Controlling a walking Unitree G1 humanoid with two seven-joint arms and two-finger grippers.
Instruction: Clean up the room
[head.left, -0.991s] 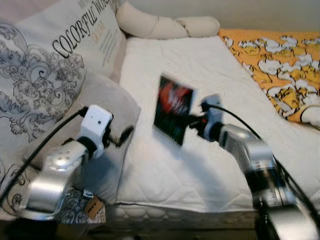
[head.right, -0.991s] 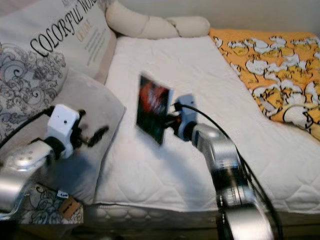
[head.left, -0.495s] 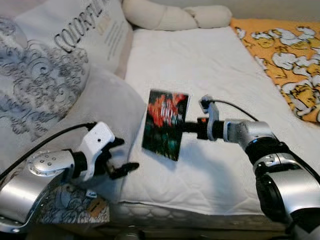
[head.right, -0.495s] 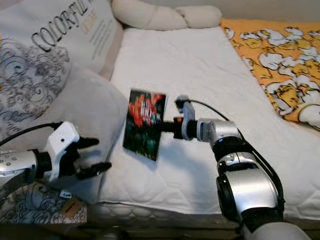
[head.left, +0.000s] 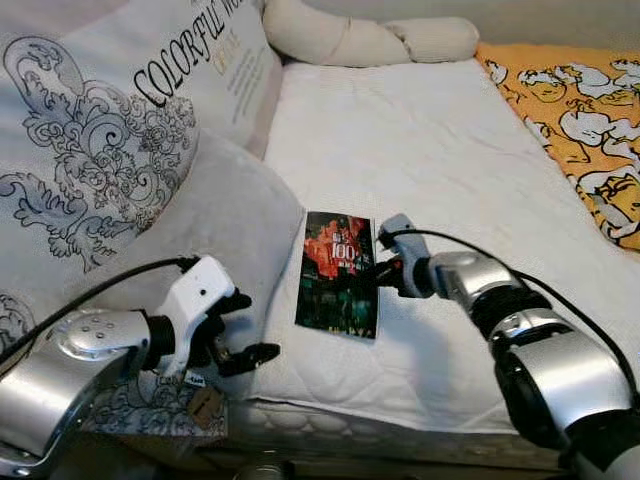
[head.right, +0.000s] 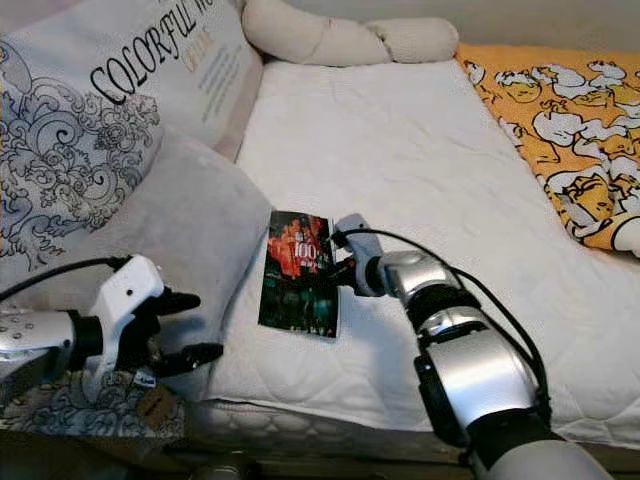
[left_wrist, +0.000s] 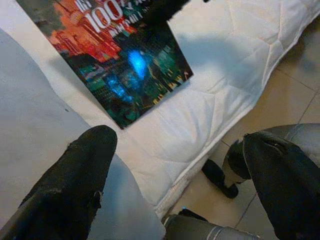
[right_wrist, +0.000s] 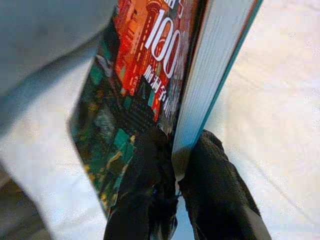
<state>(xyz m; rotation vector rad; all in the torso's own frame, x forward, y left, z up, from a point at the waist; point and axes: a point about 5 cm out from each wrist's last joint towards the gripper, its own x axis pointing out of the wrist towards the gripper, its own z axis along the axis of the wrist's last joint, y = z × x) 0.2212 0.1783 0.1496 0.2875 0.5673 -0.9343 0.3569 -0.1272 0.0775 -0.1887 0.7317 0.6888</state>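
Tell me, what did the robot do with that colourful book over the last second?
The right gripper, shut on the book throughout, brought it down from midair, where it stood tilted up, to hold it, still tilted, low over the white mattress beside the grey pillow. The left gripper, fingers open, dropped lower toward the bed's front edge. The pillows and orange blanket stayed put; the camera shifted.

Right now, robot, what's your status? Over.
Right tool shut on the red-and-green paperback book, low over the white quilted mattress. Left tool open by the grey pillow. Nothing in the way.
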